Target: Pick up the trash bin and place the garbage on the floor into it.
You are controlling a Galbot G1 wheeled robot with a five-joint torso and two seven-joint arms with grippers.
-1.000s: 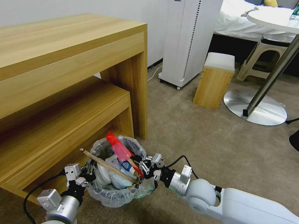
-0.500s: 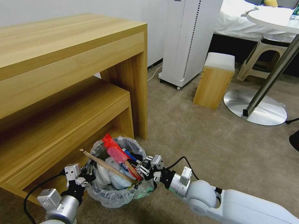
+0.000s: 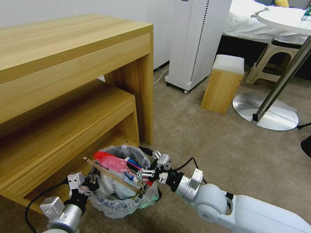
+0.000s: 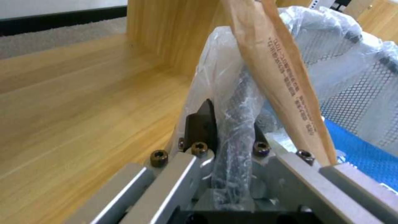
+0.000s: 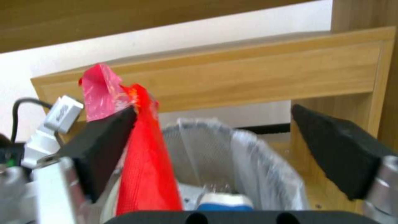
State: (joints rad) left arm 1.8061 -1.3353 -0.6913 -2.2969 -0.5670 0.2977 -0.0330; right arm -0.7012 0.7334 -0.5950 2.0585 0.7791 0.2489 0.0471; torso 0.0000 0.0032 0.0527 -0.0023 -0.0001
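Note:
The trash bin (image 3: pixel 121 203), mesh with a wrinkly clear liner, sits low in front of me in the head view, full of garbage. A red wrapper (image 3: pixel 110 160) lies across the top, over a wooden stick (image 3: pixel 108 173) and white items. My left gripper (image 3: pixel 91 181) is shut on the bin's left rim; the left wrist view shows its fingers (image 4: pixel 199 130) pinching the liner-covered rim, with the paper-sleeved stick (image 4: pixel 282 71) alongside. My right gripper (image 3: pixel 149 165) is open at the bin's right rim. Its black pads (image 5: pixel 104 146) stand wide apart, the red wrapper (image 5: pixel 143 155) leaning against one.
A wooden desk (image 3: pixel 74 55) with a lower bench (image 3: pixel 64 129) stands just behind the bin. Farther right are a white appliance (image 3: pixel 197 42), a small wooden stool (image 3: pixel 223 84) and a round table's metal base (image 3: pixel 265 111). Open carpet (image 3: pixel 210 145) lies to the right.
The red wrapper has tipped from upright to lying leftward across the bin's top. My right gripper opened and rose at the rim. The left gripper has held still.

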